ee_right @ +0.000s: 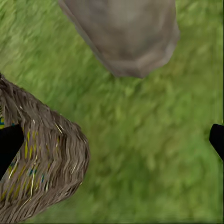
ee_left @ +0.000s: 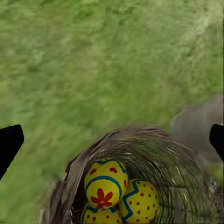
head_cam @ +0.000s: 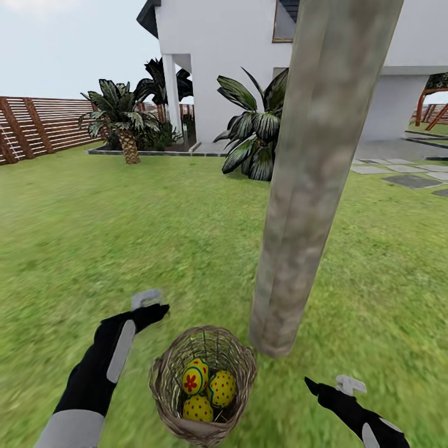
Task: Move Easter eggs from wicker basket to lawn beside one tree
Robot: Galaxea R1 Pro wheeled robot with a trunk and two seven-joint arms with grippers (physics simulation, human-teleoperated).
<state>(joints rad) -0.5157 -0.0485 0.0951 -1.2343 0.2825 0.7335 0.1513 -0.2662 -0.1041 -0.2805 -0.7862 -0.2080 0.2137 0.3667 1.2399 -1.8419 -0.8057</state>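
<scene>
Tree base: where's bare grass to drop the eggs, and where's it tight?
Open lawn left of the tree trunk and to its right, toward the right end effector; also a bare strip between the trunk foot and the wicker basket in the right wrist view. Crowded: inside the basket, three Easter eggs packed together, its rim almost meeting the trunk.

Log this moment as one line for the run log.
eggs: three in basket | basket: beside tree | left gripper: open | right gripper: open
</scene>
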